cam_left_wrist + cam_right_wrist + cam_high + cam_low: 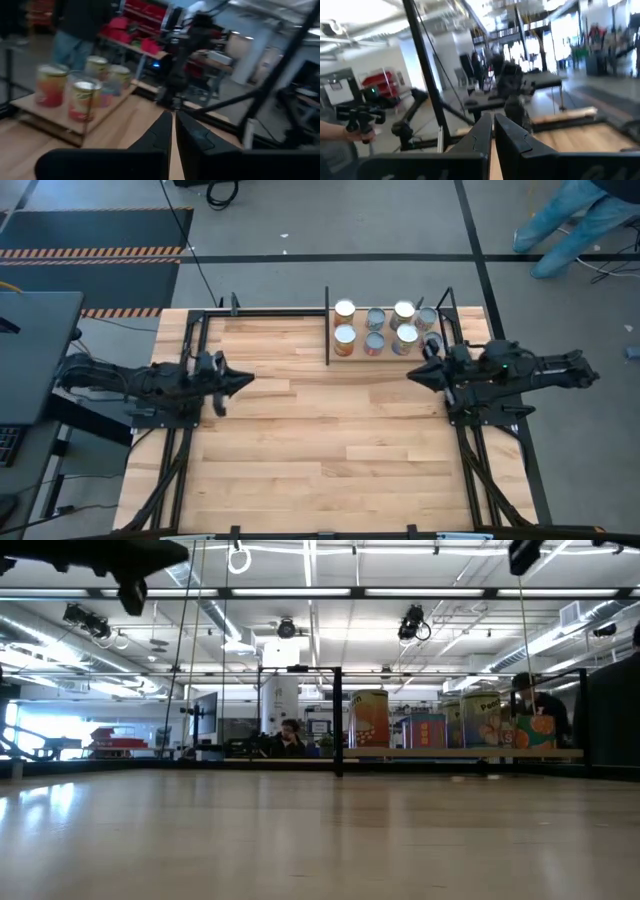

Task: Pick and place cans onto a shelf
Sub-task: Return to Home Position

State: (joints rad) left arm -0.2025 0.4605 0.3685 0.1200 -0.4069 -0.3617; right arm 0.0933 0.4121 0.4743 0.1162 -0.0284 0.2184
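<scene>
Homing step: cans (344, 334) stand on the shelf (327, 330) at one o'clock. Left gripper (240, 383) and right gripper (415, 375) seem clenched, empty. Next: park both.

Eight small cylindrical tins (375, 342) with silvery or blue-grey tops stand upright in two rows. They fill a low black-framed wooden shelf (327, 330).

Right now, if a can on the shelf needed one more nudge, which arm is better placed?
Right. The right end effector is close to the shelf and cans; the left end effector is across the table.
</scene>
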